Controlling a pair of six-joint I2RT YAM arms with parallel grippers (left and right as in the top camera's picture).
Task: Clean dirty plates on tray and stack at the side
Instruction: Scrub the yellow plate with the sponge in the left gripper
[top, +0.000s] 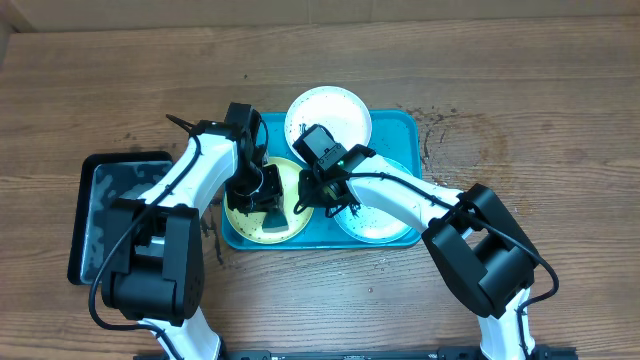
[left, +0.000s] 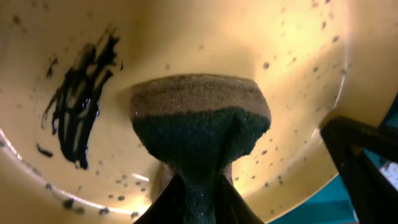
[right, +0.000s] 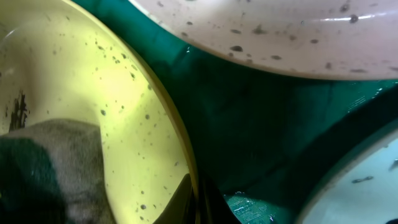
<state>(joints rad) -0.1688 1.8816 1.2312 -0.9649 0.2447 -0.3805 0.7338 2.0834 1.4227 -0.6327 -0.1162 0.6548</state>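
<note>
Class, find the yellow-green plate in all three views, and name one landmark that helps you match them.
Overhead: the yellow-green plate lies at the left end of the turquoise tray.
Left wrist: the plate fills most of the picture, with the sponge on it.
Right wrist: the plate takes the left side.
Shared landmark: the turquoise tray, beside the plate in every view.
</note>
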